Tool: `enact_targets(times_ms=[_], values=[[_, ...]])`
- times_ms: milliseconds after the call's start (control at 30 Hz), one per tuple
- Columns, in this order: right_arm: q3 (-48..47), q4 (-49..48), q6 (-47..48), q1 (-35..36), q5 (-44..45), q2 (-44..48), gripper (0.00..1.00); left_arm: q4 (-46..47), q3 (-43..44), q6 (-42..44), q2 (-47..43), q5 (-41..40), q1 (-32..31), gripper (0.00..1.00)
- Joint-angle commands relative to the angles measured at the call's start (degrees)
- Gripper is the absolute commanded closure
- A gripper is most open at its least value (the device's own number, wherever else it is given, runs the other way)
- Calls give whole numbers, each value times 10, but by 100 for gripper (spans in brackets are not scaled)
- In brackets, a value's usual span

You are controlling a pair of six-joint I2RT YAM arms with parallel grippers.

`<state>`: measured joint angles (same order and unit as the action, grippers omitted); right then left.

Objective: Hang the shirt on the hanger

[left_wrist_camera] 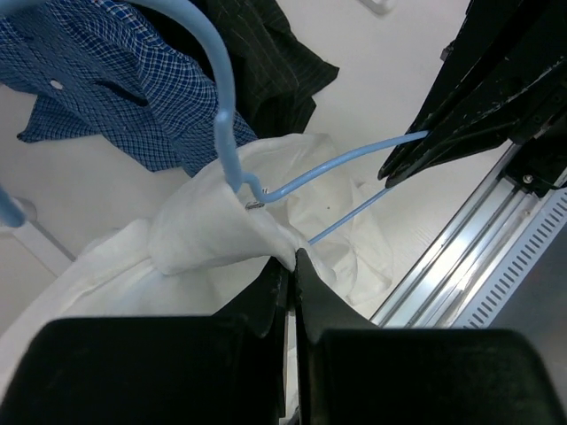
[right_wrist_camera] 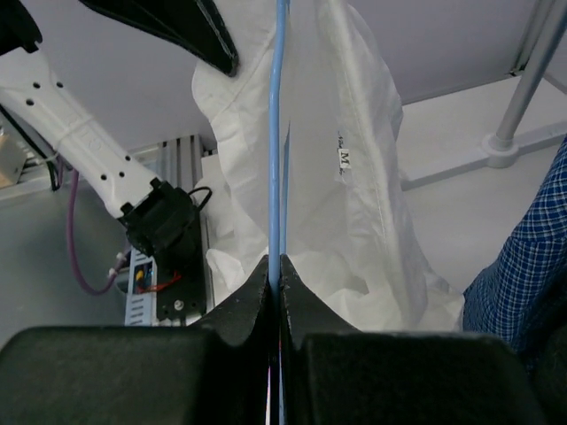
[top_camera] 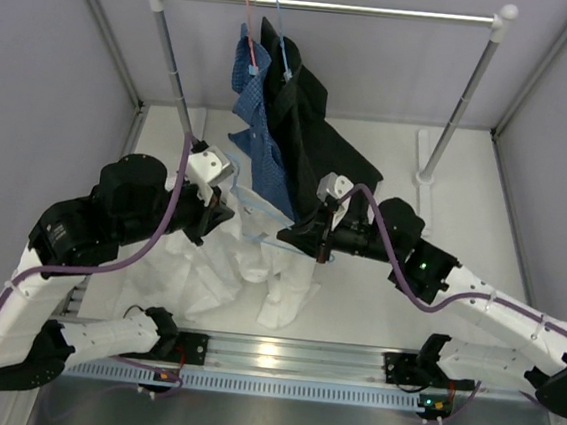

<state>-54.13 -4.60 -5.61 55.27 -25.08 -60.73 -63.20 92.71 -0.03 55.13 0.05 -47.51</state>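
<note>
I'm mid-threading: my right gripper (right_wrist_camera: 275,268) is clamped shut on the wire of the light-blue hanger (right_wrist_camera: 275,133), and my left gripper (left_wrist_camera: 293,266) is pinched closed on a fold of the white shirt (left_wrist_camera: 213,230) by the hanger's neck. Next, I judge, that fold must be drawn over the hanger's shoulder. The shirt is thin and crumpled, partly lifted, the rest heaped on the bench (top_camera: 375,302).

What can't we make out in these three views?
- Left wrist: the hanger has its hook cut off by the top edge; the left gripper, shut on the shirt, hides the fabric beneath.
- Right wrist: both ends of the wire leave the frame.
- Top view: both grippers cover parts of the hanger; collar and sleeves are lost in crumpled folds.
</note>
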Motion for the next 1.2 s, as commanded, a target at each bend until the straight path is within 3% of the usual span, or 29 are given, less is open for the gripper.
enact_targets(times_ms=[0, 100, 267, 567, 700, 733, 933, 1033, 1067, 1133, 1167], values=[[4, -164, -37, 49, 156, 4, 100, 8, 13, 3, 2, 18, 0, 100], [10, -170, -20, 98, 242, 2, 100, 9, 16, 3, 7, 6, 0, 100], [76, -267, -19, 179, 401, 19, 100, 9, 34, 2, 14, -13, 0, 100], [97, -367, 53, 322, 663, 3, 100, 9, 40, 12, 17, 158, 0, 100], [90, -335, 81, 340, 629, 13, 100, 10, 19, 8, 6, 118, 0, 100], [95, -334, 80, 341, 622, 18, 100, 9, 14, 5, 5, 80, 0, 92], [151, -377, 95, 340, 594, 60, 100, 10, 8, 3, 6, 47, 0, 83], [184, -427, 108, 339, 568, 69, 100, 13, 21, 13, 0, 64, 0, 60], [188, -448, 110, 339, 566, 69, 100, 20, 23, 19, -4, 86, 0, 46], [193, -462, 110, 335, 566, 65, 100, 31, 27, 36, -9, 117, 0, 32], [196, -484, 111, 332, 569, 62, 100, 39, 28, 43, -13, 135, 0, 12]])
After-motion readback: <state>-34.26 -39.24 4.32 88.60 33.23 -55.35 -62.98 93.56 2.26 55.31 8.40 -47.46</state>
